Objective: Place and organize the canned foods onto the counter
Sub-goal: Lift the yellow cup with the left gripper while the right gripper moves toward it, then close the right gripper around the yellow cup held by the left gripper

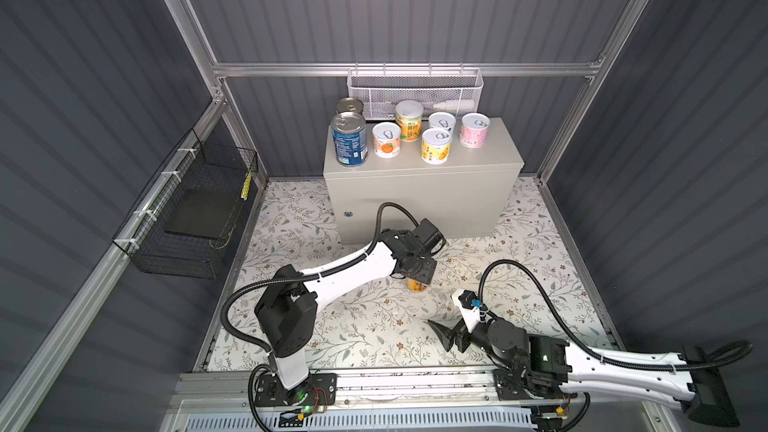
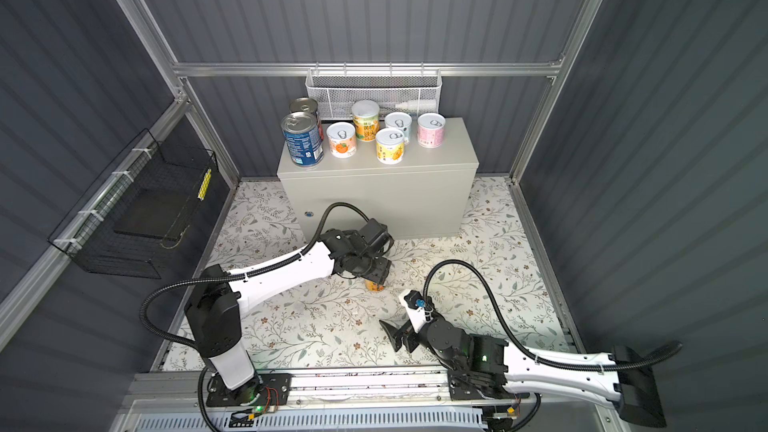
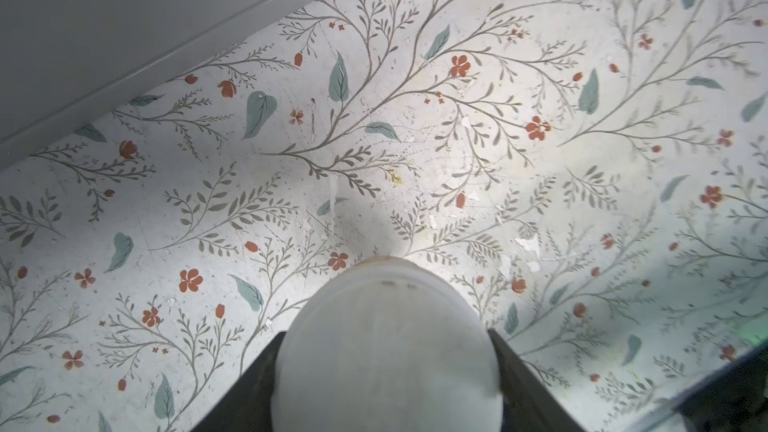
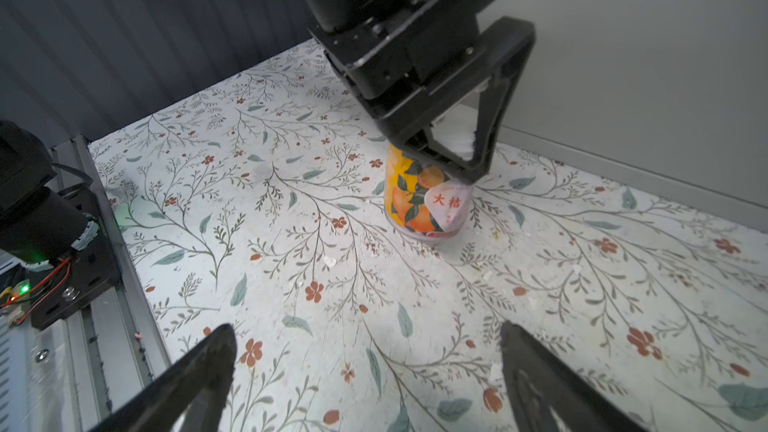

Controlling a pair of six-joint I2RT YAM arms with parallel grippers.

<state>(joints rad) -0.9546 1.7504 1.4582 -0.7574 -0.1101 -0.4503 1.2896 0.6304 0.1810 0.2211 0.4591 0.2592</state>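
Can [image 4: 419, 205] upright, pinched from above by my left gripper [image 4: 444, 164].
It hangs above the mat [image 4: 291, 243]; counter [image 1: 424, 184] lies just behind it and higher; my right gripper [image 1: 446, 332] is spread, empty.

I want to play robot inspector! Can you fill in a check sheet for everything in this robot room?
Surface: floral mat, scuffed, small white flecks.
Job's things: seven cans on the counter; orange can upright, held above the mat.
Clutter: white mesh basket and black wire basket hang along the walls.
Grippers: left gripper shut on the orange can; right gripper open, empty.
Cables: black hoses loop over both arms, touching no can.
Surroundings: grey ribbed walls, aluminium frame.
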